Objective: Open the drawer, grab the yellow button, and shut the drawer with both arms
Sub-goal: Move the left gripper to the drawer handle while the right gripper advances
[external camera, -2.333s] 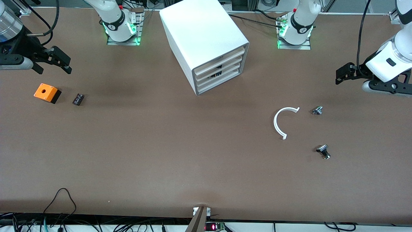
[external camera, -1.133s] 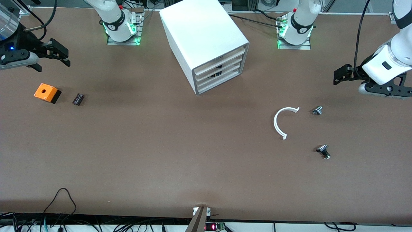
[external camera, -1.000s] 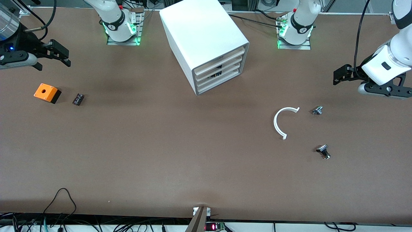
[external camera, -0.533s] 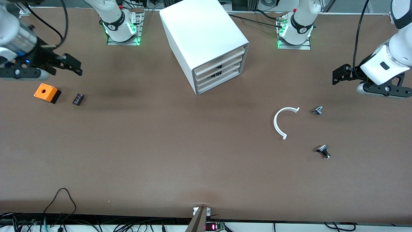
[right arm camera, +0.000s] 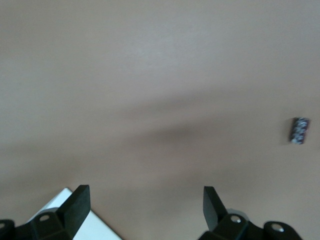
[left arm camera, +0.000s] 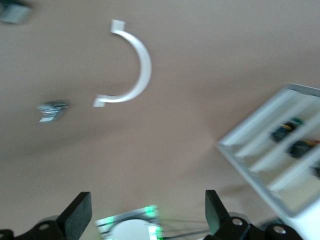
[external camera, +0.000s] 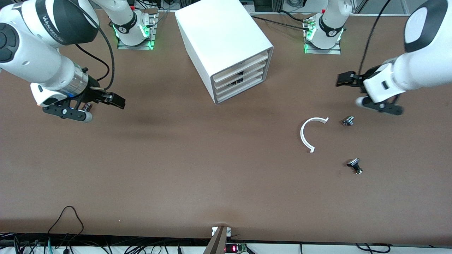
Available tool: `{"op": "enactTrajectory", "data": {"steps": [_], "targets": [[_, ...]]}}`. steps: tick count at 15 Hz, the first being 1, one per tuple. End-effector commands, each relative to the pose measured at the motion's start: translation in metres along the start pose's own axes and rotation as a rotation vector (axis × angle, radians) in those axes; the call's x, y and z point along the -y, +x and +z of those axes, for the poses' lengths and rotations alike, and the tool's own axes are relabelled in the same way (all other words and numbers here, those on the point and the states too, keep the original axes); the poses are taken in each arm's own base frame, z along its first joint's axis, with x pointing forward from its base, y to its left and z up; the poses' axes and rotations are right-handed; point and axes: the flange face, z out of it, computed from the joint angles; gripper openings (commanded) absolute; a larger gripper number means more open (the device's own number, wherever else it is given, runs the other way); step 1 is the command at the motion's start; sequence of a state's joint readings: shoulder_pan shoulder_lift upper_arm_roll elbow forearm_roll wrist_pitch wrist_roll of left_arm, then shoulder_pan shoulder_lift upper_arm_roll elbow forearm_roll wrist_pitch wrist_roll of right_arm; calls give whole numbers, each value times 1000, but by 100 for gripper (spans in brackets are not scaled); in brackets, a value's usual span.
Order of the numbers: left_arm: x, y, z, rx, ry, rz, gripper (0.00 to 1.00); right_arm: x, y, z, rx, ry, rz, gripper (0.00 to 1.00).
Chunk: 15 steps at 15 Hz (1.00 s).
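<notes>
Closing on the white cabinet (external camera: 226, 46) from both ends of the bench (external camera: 176, 169), I have the left claw (external camera: 342, 79) over bare bench toward the left arm's end and the right claw (external camera: 114, 100) high toward the right arm's end, each wide open and holding nothing. My target, the top drawer (external camera: 243, 62), is still shut, so the button cannot be seen. I judge the drawer light and stiff but smooth-faced, best hooked at its front edge, with the cabinet likely to slide unless braced.
</notes>
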<state>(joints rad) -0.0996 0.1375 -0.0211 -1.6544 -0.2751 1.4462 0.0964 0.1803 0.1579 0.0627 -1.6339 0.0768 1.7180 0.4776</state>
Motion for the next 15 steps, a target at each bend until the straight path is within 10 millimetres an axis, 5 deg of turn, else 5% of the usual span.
{"op": "enactTrajectory", "data": {"steps": [1,9,12,15], "targets": [[-10,15,33,51,-238,74,100,11,9,-3,5,37,22,100],[-46,14,173,-23,-800,312,99,44,16,25,10,48,99,100],[-59,2,215,-33,-877,373,87,52,17,22,-3,90,179,100],[-69,-11,253,-40,-945,453,64,57,16,23,23,110,188,100]]}}
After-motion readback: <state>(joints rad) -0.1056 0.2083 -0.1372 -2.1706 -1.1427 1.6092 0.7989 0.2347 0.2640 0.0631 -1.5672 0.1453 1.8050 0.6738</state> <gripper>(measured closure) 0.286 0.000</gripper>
